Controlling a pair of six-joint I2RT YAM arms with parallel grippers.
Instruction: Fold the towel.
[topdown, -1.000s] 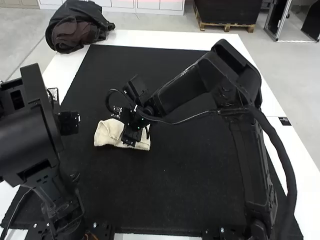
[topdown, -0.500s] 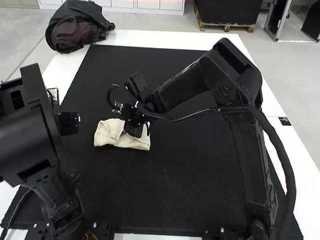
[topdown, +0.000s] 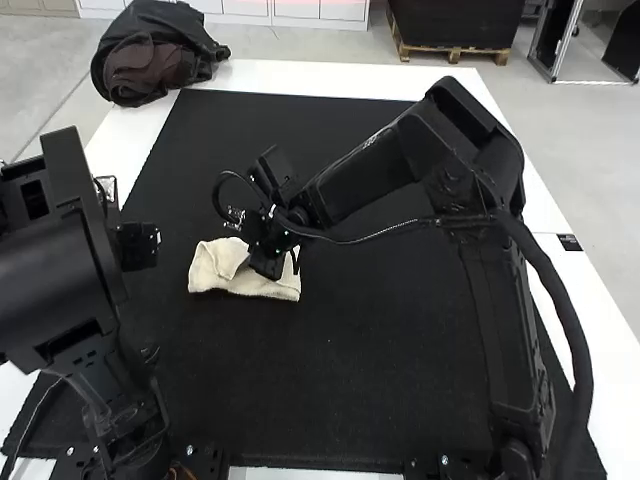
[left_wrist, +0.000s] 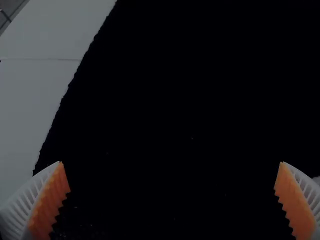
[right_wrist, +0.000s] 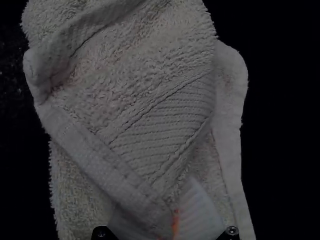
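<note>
Towel: a cream terry towel (topdown: 215, 270), partly folded into a short, uneven stack, nearer the left edge of the counter (topdown: 590, 290) than the right, on a black mat (topdown: 350, 370).
Top layer: a slanting flap whose ribbed woven band (right_wrist: 165, 130) and stitched hem (right_wrist: 87, 152) run askew to the layer beneath.
Right claw: its white ribbed fingers (right_wrist: 200, 212) are drawn together on the flap's corner (right_wrist: 150, 212), apparently pinching it.
Left claw: the left claw (left_wrist: 171, 162) is spread wide with nothing between its fingers, over the mat by the counter's left edge.
Step in hand: probably settling or squaring the upper flap.
Doing it well: the right claw should pinch only the flap, raise it slightly, lay its hem parallel to the lower edge, then release gently.
Risk: a deep pinch could drag the lower layer along; an early release may leave the corner rumpled.
</note>
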